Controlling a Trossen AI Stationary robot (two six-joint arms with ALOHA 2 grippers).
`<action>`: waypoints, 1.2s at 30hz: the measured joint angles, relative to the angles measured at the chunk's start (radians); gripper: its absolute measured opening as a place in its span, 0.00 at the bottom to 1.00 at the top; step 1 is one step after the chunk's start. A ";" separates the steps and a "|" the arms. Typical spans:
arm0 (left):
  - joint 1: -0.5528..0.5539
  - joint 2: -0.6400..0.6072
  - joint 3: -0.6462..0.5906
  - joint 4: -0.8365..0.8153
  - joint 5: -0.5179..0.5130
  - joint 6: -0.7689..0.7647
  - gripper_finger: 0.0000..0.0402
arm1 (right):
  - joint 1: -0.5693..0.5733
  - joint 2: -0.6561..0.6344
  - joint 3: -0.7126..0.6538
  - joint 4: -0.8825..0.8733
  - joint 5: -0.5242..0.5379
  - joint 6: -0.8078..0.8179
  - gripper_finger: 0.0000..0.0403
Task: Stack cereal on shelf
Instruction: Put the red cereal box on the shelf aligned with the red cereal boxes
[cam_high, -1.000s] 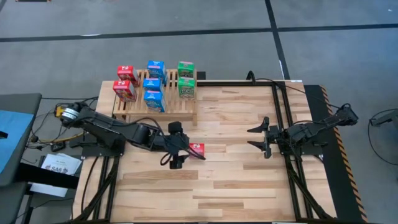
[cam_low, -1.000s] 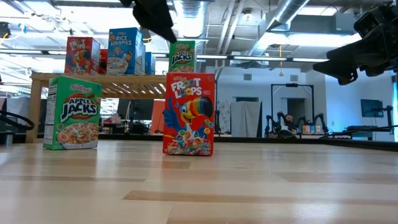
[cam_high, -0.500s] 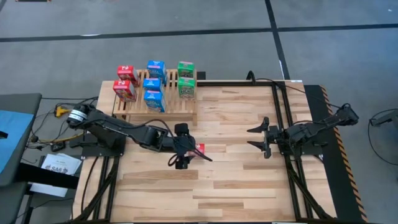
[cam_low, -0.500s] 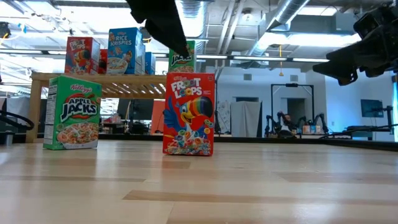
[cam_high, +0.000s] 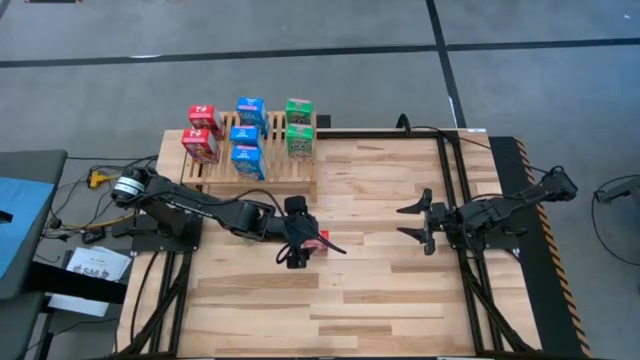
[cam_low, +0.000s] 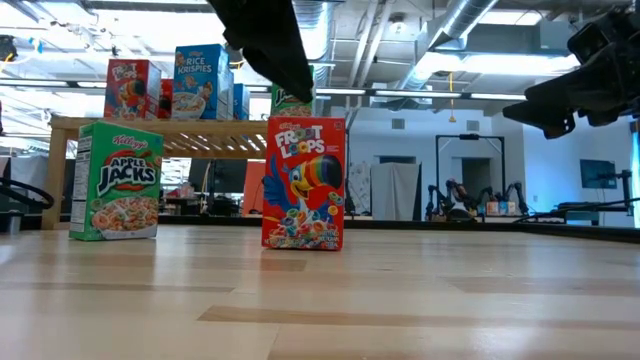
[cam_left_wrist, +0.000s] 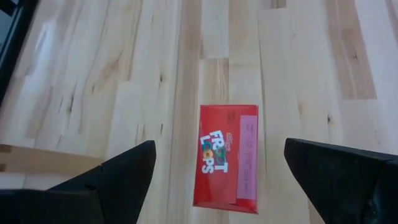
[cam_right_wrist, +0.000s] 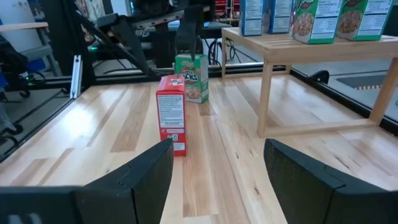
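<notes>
in the high view the left gripper (cam_high: 297, 243) covers most of the red froot loops box (cam_low: 303, 183), leaving only a red corner showing. its fingers (cam_left_wrist: 118, 171) stand wide apart to either side of the box, touching nothing. the box stands upright on the surface (cam_high: 380, 290), near the shelf (cam_high: 300, 180), where rice krispies (cam_low: 198, 82) and other boxes sit. an apple jacks box (cam_low: 117, 181) stands beside the shelf. the right gripper (cam_high: 418, 219) hovers well apart, fingers partly spread and empty.
</notes>
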 joint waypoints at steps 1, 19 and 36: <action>0.000 0.000 0.000 0.001 0.000 0.000 0.86 | 0.000 0.000 0.000 0.000 0.000 0.000 0.69; 0.011 0.023 -0.048 0.054 0.003 0.000 0.86 | 0.000 0.000 0.000 0.001 0.000 0.000 0.69; 0.037 0.083 -0.047 0.083 0.071 -0.021 0.81 | 0.000 0.020 0.000 0.000 -0.002 0.000 0.69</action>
